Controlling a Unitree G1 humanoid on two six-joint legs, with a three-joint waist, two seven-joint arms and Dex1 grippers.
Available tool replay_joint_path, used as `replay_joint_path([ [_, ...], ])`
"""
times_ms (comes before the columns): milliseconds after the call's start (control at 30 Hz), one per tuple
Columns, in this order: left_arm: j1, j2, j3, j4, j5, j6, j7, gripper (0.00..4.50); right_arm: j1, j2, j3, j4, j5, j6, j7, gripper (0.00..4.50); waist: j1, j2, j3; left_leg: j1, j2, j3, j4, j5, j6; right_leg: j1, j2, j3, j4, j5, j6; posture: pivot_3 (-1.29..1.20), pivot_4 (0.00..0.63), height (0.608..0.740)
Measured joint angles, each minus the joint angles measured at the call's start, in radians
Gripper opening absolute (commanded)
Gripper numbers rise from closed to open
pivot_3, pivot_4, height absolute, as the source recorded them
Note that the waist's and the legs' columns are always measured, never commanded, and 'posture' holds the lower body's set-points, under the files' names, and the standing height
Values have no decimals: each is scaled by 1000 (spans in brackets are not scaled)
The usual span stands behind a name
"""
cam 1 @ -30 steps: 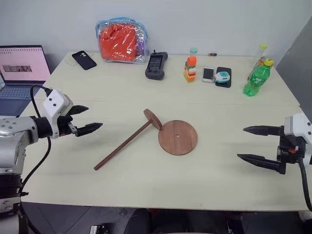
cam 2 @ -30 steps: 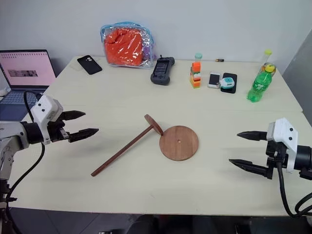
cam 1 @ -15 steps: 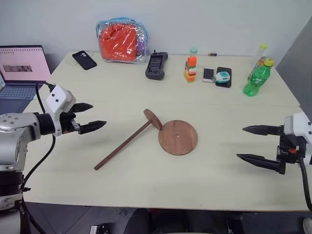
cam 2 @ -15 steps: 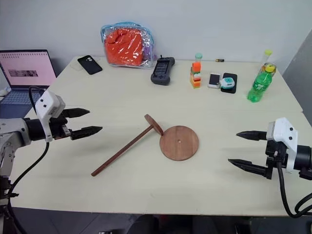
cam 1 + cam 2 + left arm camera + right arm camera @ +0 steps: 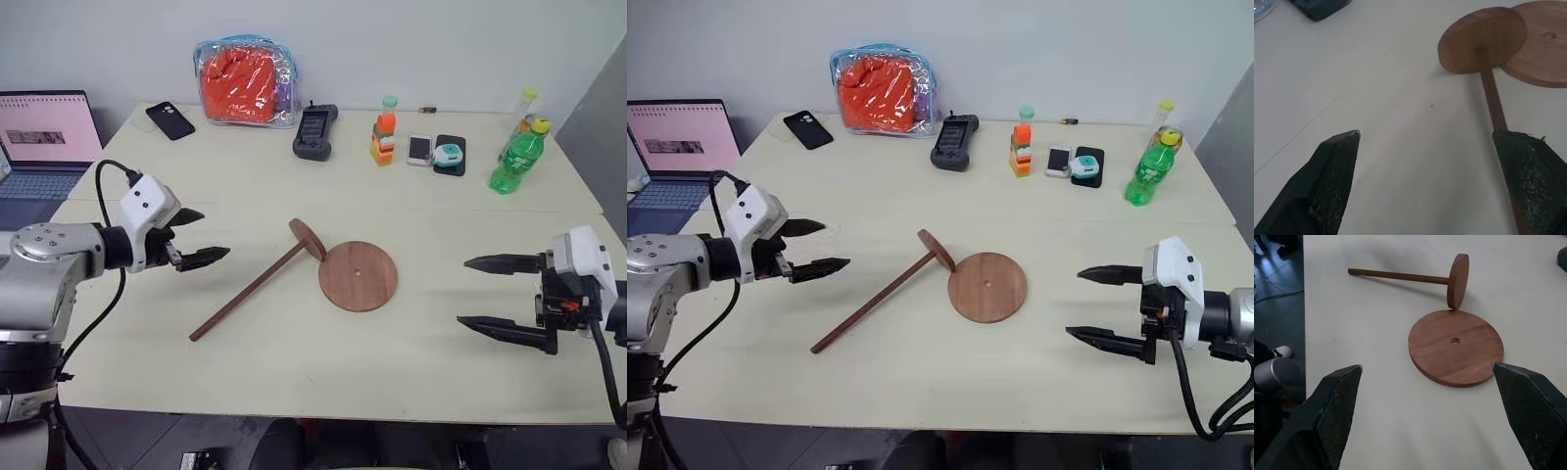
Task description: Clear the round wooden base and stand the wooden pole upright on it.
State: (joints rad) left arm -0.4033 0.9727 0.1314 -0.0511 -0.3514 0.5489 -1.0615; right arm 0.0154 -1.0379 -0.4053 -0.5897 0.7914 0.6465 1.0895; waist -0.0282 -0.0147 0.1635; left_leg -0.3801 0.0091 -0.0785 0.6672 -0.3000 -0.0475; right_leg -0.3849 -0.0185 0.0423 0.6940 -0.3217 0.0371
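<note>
Where pole [image 5: 1492, 100] passes behind gripper [image 5: 1437, 142]

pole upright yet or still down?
Down. The wooden pole lies on the table, its disc end tilted against the round wooden base's edge.

Light is bright, even and diffuse, seemingly from overhead. The pale table [image 5: 294, 362] shows no glare and only soft, short shadows: a faint one under the pole [image 5: 257, 284] and a thin rim beneath the base [image 5: 358, 276]. Head views are sharp across the table. In the left wrist view the near fingers [image 5: 1332, 171] are soft and grainy, the pole's disc slightly blurred. The right wrist view is crisper, with the floor [image 5: 1278, 333] dark.
</note>
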Motion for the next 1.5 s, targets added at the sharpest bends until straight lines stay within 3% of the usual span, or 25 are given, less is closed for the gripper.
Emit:
replay_joint_path([
  [333, -112, -58, -120, -75, -20, 162, 39, 4500, -169, 41, 85, -125, 175, 69, -123, 4437, 1, -1, 0, -1, -1, -1, 2, 0, 0, 0, 1, -1, 0, 0, 0, 0, 150, 740],
  [600, -188, -106, -276, -125, -18, 388, 104, 4500, -297, 98, 280, -164, 172, 72, -150, 4437, -1, -1, 0, -2, -1, -2, 3, 0, 0, 0, 1, -1, 1, 0, 0, 0, 150, 740],
  [933, -310, -208, -397, -88, -2, 557, 174, 4500, -354, 99, 352, -150, 131, 66, -134, 4437, 1, -1, 0, -4, -1, -3, 9, 0, 1, 0, 1, -2, 2, 0, 0, 0, 150, 740],
  [1167, -377, -237, -471, 5, 14, 596, 173, 4500, -348, 52, 361, -165, 43, 74, -173, 4437, 1, -1, 0, -4, -1, -3, 9, -1, 1, 0, 1, -2, 3, 0, 0, 0, 150, 740],
  [1500, -425, -248, -562, 107, 74, 519, 117, 4500, -346, 29, 325, -225, 85, 111, -218, 4437, 1, -1, 0, -5, -2, -3, 9, 0, 1, 0, 1, -2, 3, 0, 0, 0, 150, 740],
])
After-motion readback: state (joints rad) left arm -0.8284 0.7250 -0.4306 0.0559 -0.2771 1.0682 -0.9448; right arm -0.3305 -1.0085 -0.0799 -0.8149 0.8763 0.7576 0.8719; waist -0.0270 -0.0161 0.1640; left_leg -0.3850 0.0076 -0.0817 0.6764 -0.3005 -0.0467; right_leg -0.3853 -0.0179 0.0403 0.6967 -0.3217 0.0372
